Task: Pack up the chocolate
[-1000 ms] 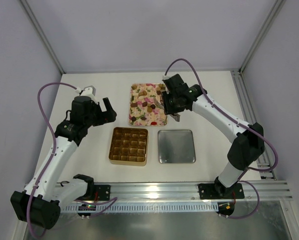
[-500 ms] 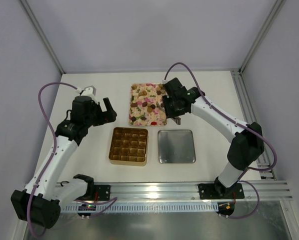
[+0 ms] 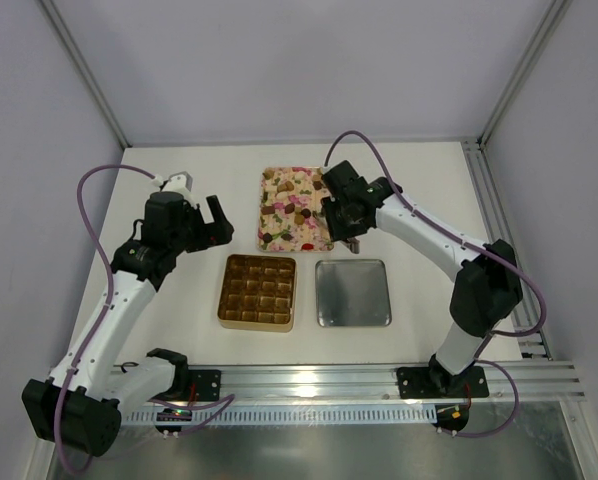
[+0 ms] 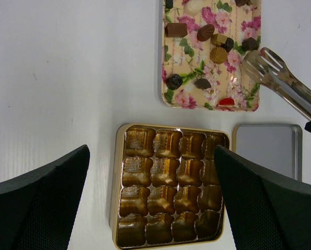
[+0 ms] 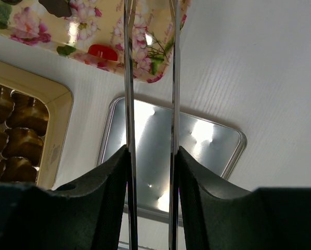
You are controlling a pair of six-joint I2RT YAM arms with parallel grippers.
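Several small chocolates (image 3: pixel 287 186) lie on the pink flower tray (image 3: pixel 295 236); the left wrist view shows them too (image 4: pixel 175 81). The gold box (image 3: pixel 258 291) with its brown grid of cells stands in front of the tray, its cells bare (image 4: pixel 166 172). My right gripper (image 3: pixel 341 213) is shut on metal tongs (image 4: pixel 280 78), whose arms stand apart (image 5: pixel 128 94). The tong tips hang empty over the tray's right side. My left gripper (image 3: pixel 211 222) is open and empty, above and left of the box (image 4: pixel 151 152).
A silver lid (image 3: pixel 353 292) lies flat to the right of the gold box, also in the right wrist view (image 5: pixel 197 151). A red piece (image 5: pixel 101 51) lies at the tray's near edge. Side walls and a rail bound the white table (image 3: pixel 429 190).
My right gripper has moved down a little with the tongs, toward the tray's right side. The left arm has not moved.
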